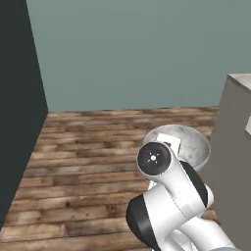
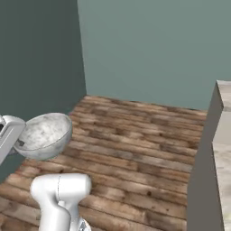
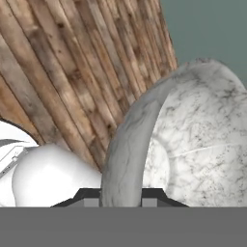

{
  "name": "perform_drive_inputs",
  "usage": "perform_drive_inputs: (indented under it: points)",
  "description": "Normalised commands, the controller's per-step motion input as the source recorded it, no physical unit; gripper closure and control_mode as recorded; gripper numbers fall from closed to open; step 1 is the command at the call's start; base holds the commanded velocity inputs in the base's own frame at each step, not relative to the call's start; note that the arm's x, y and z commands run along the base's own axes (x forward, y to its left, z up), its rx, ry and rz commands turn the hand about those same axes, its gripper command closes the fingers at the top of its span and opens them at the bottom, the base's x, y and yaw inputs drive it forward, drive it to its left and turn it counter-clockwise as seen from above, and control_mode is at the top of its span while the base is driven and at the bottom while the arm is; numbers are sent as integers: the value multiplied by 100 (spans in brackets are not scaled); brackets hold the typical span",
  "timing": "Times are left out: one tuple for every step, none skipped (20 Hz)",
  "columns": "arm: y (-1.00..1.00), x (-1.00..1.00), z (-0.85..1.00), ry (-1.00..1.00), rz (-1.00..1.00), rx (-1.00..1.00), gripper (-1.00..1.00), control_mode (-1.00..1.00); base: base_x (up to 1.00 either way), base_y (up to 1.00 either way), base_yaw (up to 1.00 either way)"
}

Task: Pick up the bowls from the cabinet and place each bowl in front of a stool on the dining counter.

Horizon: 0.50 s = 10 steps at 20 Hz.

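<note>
Grey speckled bowl (image 3: 183,140) clamped by its rim in the jaws, one finger (image 3: 88,197) outside the wall, the other inside; bowl tilted, carried in the air above the wood floor (image 2: 135,149). Step judged: transport of this bowl toward the table (image 2: 222,149), whose beige top and grey front stand at the right, well apart from the bowl. Next move likely calls for swinging right, levelling the bowl, lowering onto the top. Teal wall (image 1: 137,49) beyond. No writing or labels legible.

A round grey speckled stone-like bowl (image 1: 188,142) hangs above the wooden plank floor (image 1: 88,162), behind the white arm (image 1: 171,196).
</note>
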Motion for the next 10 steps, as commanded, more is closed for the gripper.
perform_drive_inputs:
  points:
    - [0, 0, 0, 0, 0, 0, 100, 100, 69, 0, -74]
    - [0, 0, 0, 0, 0, 0, 100, 100, 79, 1, -71]
    - [0, 0, 0, 0, 0, 0, 100, 100, 94, 14, -66]
    - [0, 0, 0, 0, 0, 0, 100, 100, 100, 21, -62]
    - [0, 0, 0, 0, 0, 0, 100, 100, 100, 29, -59]
    - [0, 0, 0, 0, 0, 0, 100, 100, 100, 36, -57]
    - [0, 0, 0, 0, 0, 0, 100, 100, 100, 42, -55]
    - [0, 0, 0, 0, 0, 0, 100, 100, 100, 45, -54]
    - [0, 0, 0, 0, 0, 0, 100, 100, 100, 46, -53]
    - [0, 0, 0, 0, 0, 0, 100, 100, 100, 46, -51]
